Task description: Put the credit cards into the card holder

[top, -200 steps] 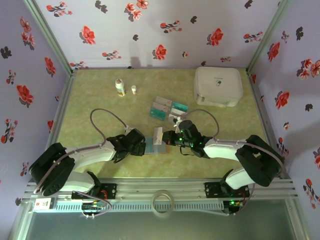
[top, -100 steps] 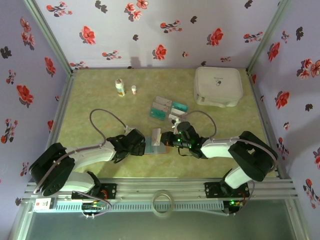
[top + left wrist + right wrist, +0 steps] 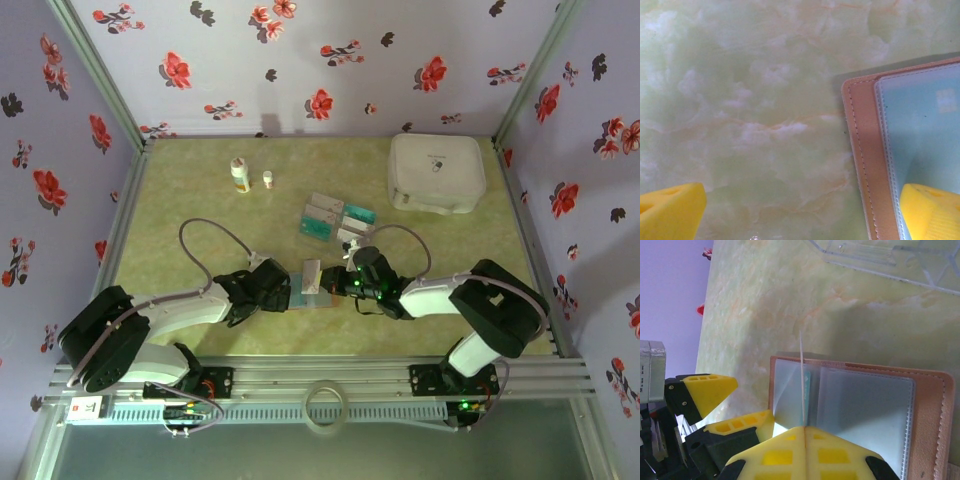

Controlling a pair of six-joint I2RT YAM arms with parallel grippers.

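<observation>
1. From the top view, one card holder (image 3: pixel 318 294) is seen lying open on the table (image 3: pixel 180 200), between the left gripper (image 3: pixel 278 288) and the right gripper (image 3: pixel 338 280). One silver-grey credit card (image 3: pixel 312 272) is held tilted over it. Farther away, other cards (image 3: pixel 316 228), teal-green and silver-grey, are laid in one clear tray (image 3: pixel 345 232); their number cannot be told. One white case (image 3: pixel 437 172) is placed far right, and two small bottles (image 3: pixel 240 175) far left.
2. From the left wrist, the left gripper (image 3: pixel 800 215) is spread wide and nothing is held. The card holder (image 3: pixel 865 165) lies under one finger.
3. From the right wrist, the right gripper (image 3: pixel 804 432) is closed on the one credit card (image 3: pixel 802 375), seen edge-on over the card holder (image 3: pixel 930 425).
</observation>
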